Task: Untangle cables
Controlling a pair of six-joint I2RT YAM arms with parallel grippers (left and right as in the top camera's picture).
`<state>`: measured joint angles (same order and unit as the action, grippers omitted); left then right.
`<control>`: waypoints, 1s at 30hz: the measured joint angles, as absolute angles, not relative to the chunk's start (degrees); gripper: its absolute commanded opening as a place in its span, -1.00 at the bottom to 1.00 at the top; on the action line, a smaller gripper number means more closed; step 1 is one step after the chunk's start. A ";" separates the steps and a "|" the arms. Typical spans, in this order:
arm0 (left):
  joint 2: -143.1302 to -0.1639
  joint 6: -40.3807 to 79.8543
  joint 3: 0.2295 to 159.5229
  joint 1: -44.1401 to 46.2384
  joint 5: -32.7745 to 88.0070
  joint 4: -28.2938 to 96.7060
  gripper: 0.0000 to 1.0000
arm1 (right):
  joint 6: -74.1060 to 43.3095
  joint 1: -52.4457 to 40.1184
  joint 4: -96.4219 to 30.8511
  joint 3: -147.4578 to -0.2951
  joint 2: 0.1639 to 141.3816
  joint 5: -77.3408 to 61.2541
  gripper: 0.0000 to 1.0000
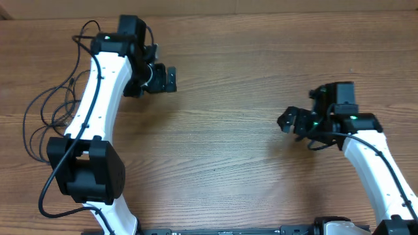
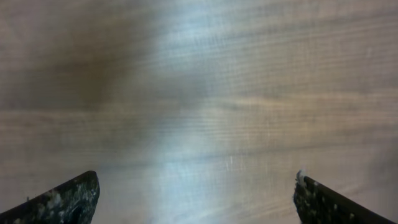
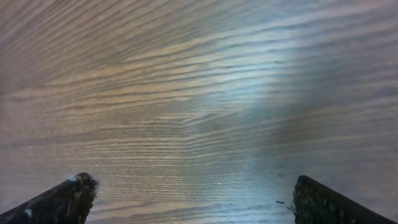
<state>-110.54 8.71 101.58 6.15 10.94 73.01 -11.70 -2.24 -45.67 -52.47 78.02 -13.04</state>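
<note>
Hanging spread wide and empty, the left gripper (image 1: 171, 79) and right gripper (image 1: 285, 121) face bare table (image 1: 222, 163); the cables (image 1: 26, 127) lie in loose loops far left, beside the left arm (image 1: 98, 85). Reaching there, the left gripper might pinch that arm's own thicker cord (image 1: 49, 189) instead; they run close together.

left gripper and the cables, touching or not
Apart. Overhead shows the left gripper over bare table, its own arm lying between it and the cables looped further left; the left wrist view shows only table between its fingers.
</note>
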 measured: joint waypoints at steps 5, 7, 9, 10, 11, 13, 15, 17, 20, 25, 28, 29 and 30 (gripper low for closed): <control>-110.54 8.62 101.58 6.68 9.06 79.61 0.99 | -11.09 -5.04 -42.85 -52.47 78.08 -11.66 1.00; -110.54 8.78 101.58 6.66 8.40 82.39 0.99 | -10.92 -5.02 -42.89 -52.47 78.08 -11.84 1.00; -110.54 8.80 101.58 6.68 7.88 85.52 0.99 | -10.85 -5.02 -42.96 -52.47 78.08 -12.51 1.00; -110.54 8.82 101.58 6.68 7.53 86.76 0.99 | -10.81 -5.02 -43.03 -52.49 78.08 -12.91 1.00; -110.54 8.82 101.58 6.68 7.18 87.81 0.99 | -10.81 -5.02 -43.09 -52.51 78.08 -13.21 1.00; -110.54 8.95 101.58 6.68 6.61 89.67 0.99 | -10.76 -5.02 -43.55 -52.73 78.11 -13.56 0.99; -110.54 9.30 101.49 6.68 6.04 90.80 0.99 | -10.70 -5.02 -45.12 -53.54 78.17 -13.76 1.00; -110.54 10.15 100.88 6.70 5.30 91.96 0.99 | -10.68 -5.02 -46.63 -54.22 78.17 -13.91 1.00; -110.54 11.57 98.98 7.03 4.10 93.27 0.99 | -10.59 -5.02 -48.90 -54.76 78.17 -14.13 1.00; -110.41 14.20 93.30 8.40 1.80 93.23 0.99 | -10.48 -5.02 -51.83 -54.76 78.04 -13.23 1.00; -108.99 15.44 88.07 9.76 0.84 90.52 0.99 | -10.48 -5.02 -52.95 -54.76 77.14 -12.53 1.00; -108.07 15.84 86.19 10.22 0.69 89.30 0.99 | -10.50 -5.02 -53.21 -54.76 76.53 -12.14 1.00; -106.87 16.25 84.29 10.68 0.58 88.03 0.99 | -10.48 -5.02 -53.52 -54.76 75.88 -11.73 1.00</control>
<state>-106.87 16.25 84.29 10.68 0.58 88.03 -10.48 -5.02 -53.52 -54.76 75.88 -11.73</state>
